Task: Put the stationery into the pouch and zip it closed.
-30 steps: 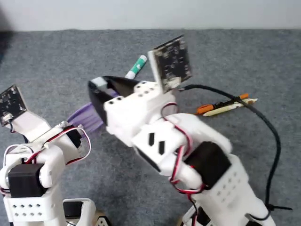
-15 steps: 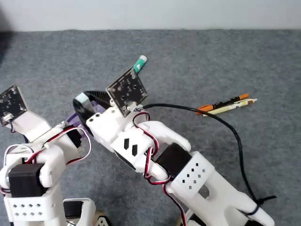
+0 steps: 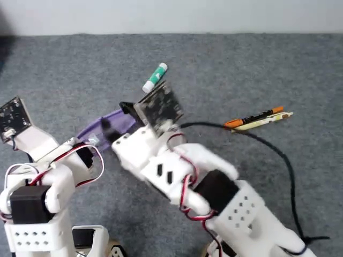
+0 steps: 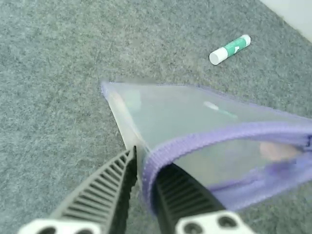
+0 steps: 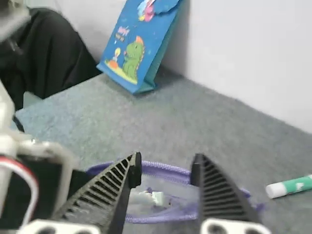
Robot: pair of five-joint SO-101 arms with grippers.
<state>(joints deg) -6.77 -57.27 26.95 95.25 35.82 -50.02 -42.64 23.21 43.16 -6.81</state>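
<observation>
While the left gripper (image 4: 141,168) is clenched on one end of the pouch (image 4: 195,117), pinching its purple-trimmed edge between both fingers, the pouch itself is held up above the grey carpet (image 3: 241,64) in front of the left arm, with its clear body stretching away from the grip. Its purple rim reads as a loop from the right wrist view, so the mouth looks open rather than zipped, and something small and pale seems to lie inside, too blurred to name. Next over, the right gripper (image 5: 165,168) hangs just above the pouch with its fingers spread and nothing between them. Beyond it the glue stick (image 3: 155,76) lies on the carpet near the pouch's far side, and well apart to the right the pens (image 3: 256,118), one orange and one pale, lie together. A blue gift bag (image 5: 141,44) leans on the wall behind. The pouch looks thin, soft and floppy, so it will likely sag or slide unless the held end stays pinned; the woven trim seems the firmest place to hold. The glue stick is light, rigid and round, apt to roll, so gripping across its middle seems best
</observation>
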